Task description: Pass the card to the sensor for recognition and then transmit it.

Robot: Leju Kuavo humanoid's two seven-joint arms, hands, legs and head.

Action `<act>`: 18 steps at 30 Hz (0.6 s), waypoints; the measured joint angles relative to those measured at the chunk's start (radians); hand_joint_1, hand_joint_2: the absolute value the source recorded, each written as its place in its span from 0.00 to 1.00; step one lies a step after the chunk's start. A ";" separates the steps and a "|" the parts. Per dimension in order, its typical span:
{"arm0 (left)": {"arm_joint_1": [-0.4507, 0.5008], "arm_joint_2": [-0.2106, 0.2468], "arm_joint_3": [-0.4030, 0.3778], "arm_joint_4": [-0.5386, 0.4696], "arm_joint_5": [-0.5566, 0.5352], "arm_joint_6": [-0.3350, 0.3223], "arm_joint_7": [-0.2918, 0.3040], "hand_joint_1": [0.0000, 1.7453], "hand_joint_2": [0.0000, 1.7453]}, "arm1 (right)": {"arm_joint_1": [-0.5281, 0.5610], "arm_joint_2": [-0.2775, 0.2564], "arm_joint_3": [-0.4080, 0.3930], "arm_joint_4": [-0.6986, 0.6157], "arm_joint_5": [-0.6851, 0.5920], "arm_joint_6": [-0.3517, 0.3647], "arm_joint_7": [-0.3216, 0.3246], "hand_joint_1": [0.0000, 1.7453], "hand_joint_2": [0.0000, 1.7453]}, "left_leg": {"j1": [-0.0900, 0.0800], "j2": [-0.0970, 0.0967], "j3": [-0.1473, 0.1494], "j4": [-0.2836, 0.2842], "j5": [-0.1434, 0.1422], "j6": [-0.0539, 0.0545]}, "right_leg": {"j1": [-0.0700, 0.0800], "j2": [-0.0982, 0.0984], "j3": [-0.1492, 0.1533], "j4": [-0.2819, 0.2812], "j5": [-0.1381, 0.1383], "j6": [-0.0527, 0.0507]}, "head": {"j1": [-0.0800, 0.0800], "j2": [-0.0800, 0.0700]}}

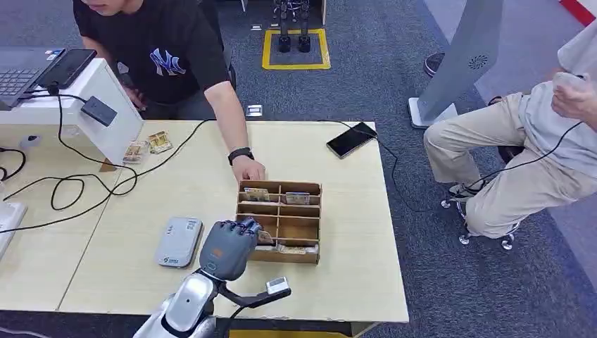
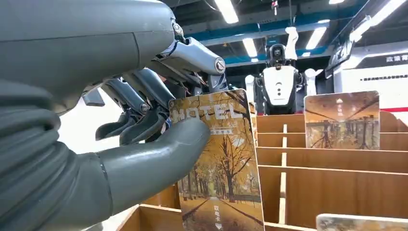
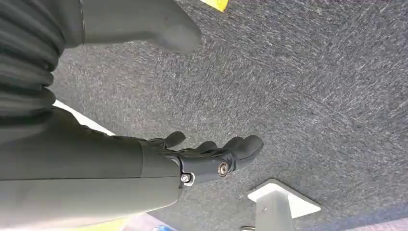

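The humanoid's left hand pinches a hotel key card between thumb and fingers at the near-left compartment of a wooden card organizer, the card upright with its "HOTEL" face toward the wrist camera, apparently on its way out of the slot so it can be carried onward. The grey card reader lies flat on the pale table just to the left of the organizer, a short reach for the recognition step that is not yet done. More cards stand in the far compartments, where a person's hand rests on the far rim, perhaps to steady the box. The right hand hangs over grey carpet, fingers loosely extended, holding nothing.
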 joint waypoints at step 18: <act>0.038 -0.189 0.189 -0.137 1.336 -0.101 -0.305 1.00 1.00 | -0.002 0.001 -0.007 -0.015 0.060 0.000 0.030 0.00 1.00 | 0.000 0.000 0.000 0.000 0.000 0.001 | 0.000 0.000 0.000 0.000 0.000 0.000 | 0.000 0.000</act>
